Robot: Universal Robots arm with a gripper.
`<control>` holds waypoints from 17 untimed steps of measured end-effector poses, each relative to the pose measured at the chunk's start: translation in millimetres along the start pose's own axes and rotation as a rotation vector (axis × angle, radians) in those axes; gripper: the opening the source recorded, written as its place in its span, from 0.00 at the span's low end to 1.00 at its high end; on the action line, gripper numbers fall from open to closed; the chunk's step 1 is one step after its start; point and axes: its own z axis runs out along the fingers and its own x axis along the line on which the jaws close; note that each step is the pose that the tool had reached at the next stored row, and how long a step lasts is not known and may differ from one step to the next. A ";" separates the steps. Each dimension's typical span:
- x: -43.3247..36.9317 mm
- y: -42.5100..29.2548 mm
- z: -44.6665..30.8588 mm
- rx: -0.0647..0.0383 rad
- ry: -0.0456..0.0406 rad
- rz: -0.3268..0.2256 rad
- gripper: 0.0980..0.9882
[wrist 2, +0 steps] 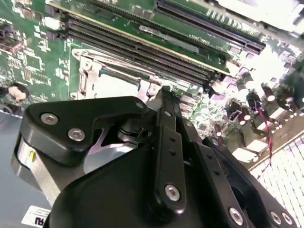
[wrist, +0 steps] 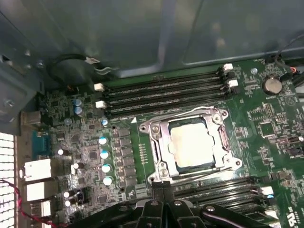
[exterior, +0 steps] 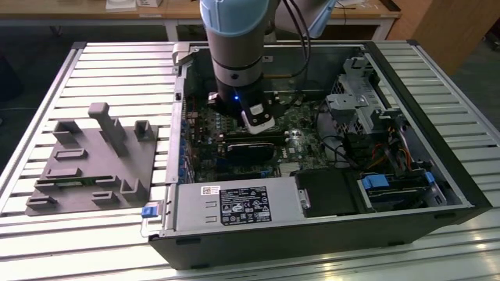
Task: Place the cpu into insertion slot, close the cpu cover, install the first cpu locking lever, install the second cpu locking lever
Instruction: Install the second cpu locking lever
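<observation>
The gripper (wrist: pixel 161 187), jaws pressed together on nothing, hovers just beside the insertion slot (wrist: pixel 191 145), where the cpu (wrist: pixel 191 141) sits under the closed cpu cover (wrist: pixel 156 127), and no locking lever is in hand

A slatted metal table (exterior: pixel 93 64) fills the foreground; behind it stand a wooden desk (exterior: pixel 117 13) and a wooden cabinet (exterior: pixel 449 26) on dark floor.
</observation>
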 end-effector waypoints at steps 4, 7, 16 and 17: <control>-9.0 1.7 0.7 0.006 -0.0018 0.002 0.01; -15.9 3.6 1.4 0.016 -0.0042 0.004 0.01; -25.8 18.3 6.0 0.052 -0.0112 0.002 0.01; -26.4 20.6 6.9 0.059 -0.0123 0.001 0.01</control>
